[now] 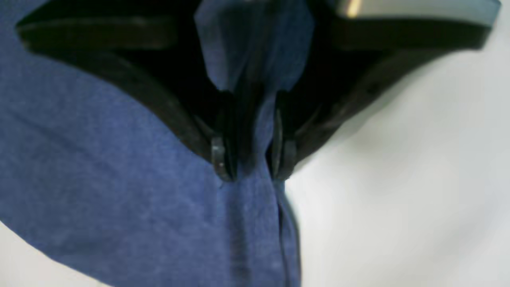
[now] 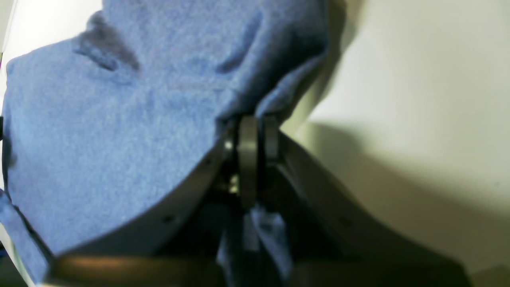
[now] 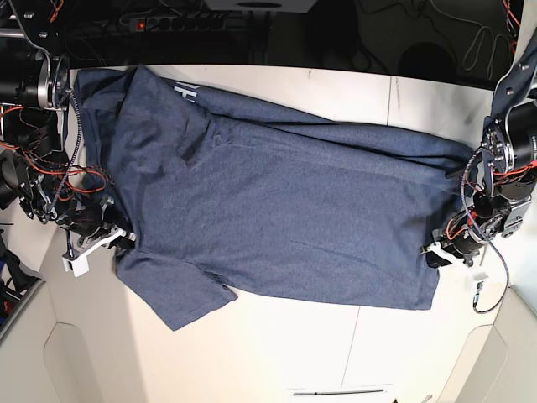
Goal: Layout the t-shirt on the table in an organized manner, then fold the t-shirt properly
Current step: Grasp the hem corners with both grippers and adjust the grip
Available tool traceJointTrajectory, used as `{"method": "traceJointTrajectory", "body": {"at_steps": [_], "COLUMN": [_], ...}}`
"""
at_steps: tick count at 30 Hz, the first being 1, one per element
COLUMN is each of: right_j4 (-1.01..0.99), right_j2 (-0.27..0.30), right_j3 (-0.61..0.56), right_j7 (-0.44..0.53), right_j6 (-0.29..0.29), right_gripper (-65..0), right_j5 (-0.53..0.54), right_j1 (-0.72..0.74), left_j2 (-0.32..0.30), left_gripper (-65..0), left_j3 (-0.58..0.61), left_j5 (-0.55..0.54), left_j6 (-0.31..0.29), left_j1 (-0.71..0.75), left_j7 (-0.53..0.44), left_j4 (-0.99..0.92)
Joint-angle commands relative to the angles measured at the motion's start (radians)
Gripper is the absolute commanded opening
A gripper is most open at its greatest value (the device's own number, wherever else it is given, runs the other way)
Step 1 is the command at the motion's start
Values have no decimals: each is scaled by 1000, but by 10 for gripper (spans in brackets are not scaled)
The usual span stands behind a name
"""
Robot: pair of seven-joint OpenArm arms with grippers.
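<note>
The navy-blue t-shirt (image 3: 285, 210) lies spread wide across the off-white table (image 3: 294, 353), with a bit of white lettering (image 3: 186, 92) showing near its far left. My left gripper (image 3: 438, 252) sits at the shirt's right edge; in the left wrist view it (image 1: 251, 163) is part open around a bunched fold of the t-shirt (image 1: 99, 179). At the shirt's left edge, just above a sleeve, is my right gripper (image 3: 122, 239). The right wrist view shows it (image 2: 259, 135) shut on the t-shirt (image 2: 119, 139), with cloth pinched between the fingers.
A thin dark seam (image 3: 390, 101) crosses the table on the right. Beyond the back edge lie a power strip (image 3: 180, 18) and cables. Wiring and arm hardware (image 3: 33, 168) crowd the left side. Bare tabletop lies in front of the shirt.
</note>
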Motion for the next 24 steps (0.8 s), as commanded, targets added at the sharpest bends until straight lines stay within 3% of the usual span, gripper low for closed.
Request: {"method": "traceJointTrajectory", "body": {"at_steps": [1,12,17,24], "right_j4": [10,11,11,11], "right_j2": [11,11,11,11], "right_j3": [-2,-2,-2,-2], "right_j7": [-14,-14,-14,-15], "right_j6": [0,0,0,0], "right_gripper": [-650,-650,-650,-650], "right_j5": [-10,-11,-11,-4], "right_j1": [19,19,19,19], "left_j2": [-6,20,20,20], "left_gripper": [-489,-489,-490,-491], "left_j3": [0,0,0,0], "left_j5": [-10,-10,-10,33], "left_j6": [-6,29,80,80], "left_j1": [-33,-54,-81,-93], "left_j7": [-26,-93,-129,-72], "left_j4": [13,13,13,13]}}
